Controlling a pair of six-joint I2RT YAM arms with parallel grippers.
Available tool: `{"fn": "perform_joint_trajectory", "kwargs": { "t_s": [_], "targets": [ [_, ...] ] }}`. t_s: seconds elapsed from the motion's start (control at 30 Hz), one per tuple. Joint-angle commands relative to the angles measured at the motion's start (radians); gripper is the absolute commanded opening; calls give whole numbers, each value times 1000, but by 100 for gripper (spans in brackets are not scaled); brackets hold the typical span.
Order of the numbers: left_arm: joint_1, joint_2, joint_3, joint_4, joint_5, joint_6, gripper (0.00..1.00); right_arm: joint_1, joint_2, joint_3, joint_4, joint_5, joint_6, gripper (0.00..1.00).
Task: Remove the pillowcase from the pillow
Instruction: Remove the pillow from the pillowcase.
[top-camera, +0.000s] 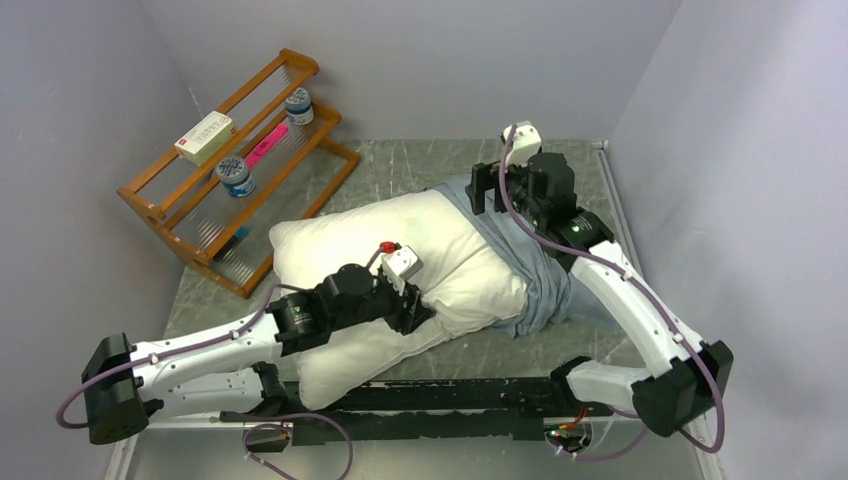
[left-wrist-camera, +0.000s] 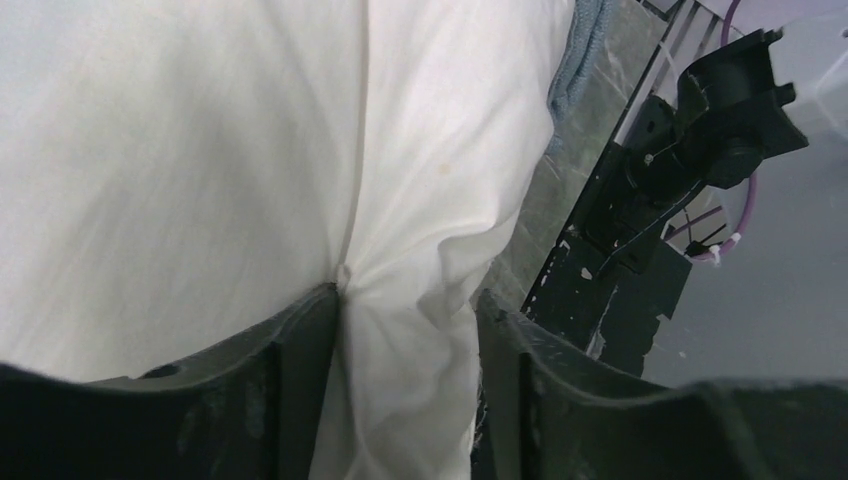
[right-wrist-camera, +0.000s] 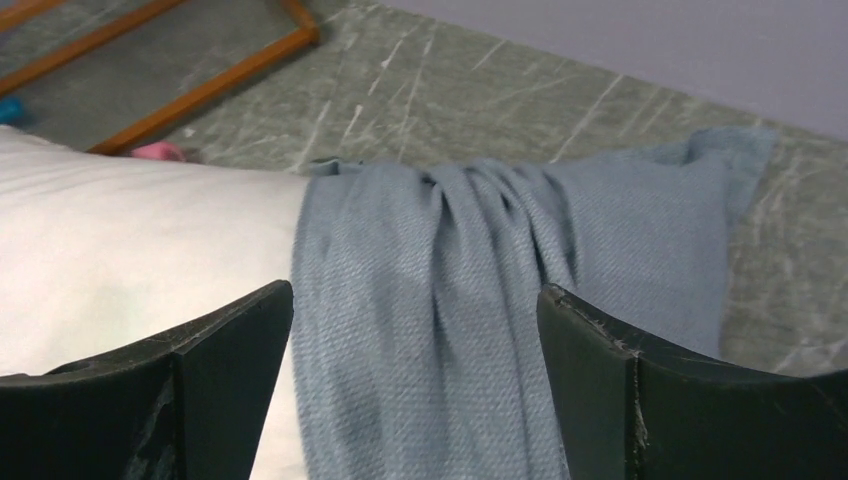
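Top view first: the pillow (top-camera: 400, 255) lies across the middle of the desk (top-camera: 420, 160), mostly bare and white. The pillowcase (top-camera: 545, 275) is bunched over its 3 o'clock end only, so I judge the job well along. The left jaws press into the pillow's 6 o'clock edge, and the right jaws hang above the cloth at 1 o'clock. A rack (top-camera: 235, 170) sits well apart at 10 o'clock.

Left wrist view now: the jaws are half open around a ridge of pillow (left-wrist-camera: 200, 150), white fabric puckering between the fingers (left-wrist-camera: 300, 345). That could be the anchor once they close. A sliver of pillowcase (left-wrist-camera: 580, 50) shows at 1 o'clock.

Right wrist view: the jaws are spread wide and carry nothing. The pleated pillowcase (right-wrist-camera: 450, 300) is straight ahead between them, with the pillow (right-wrist-camera: 120, 250) at 9 o'clock.

To do this well, I'd drop the right jaws onto the thick blue pleats, well clear of the white. Bite cloth alone. Then draw toward 3 o'clock, away from the left hold. The likely snag is catching the pillow too, or the anchor slipping.
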Motion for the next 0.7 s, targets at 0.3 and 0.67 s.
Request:
{"fn": "perform_joint_trajectory", "kwargs": {
  "t_s": [0.3,0.67],
  "targets": [
    [226,49,284,-271,104,88,84,-55,290,223,51,74,-38,100],
    [390,164,465,-322,199,122,87,-62,405,232,-28,19,-9,100]
  ]
}}
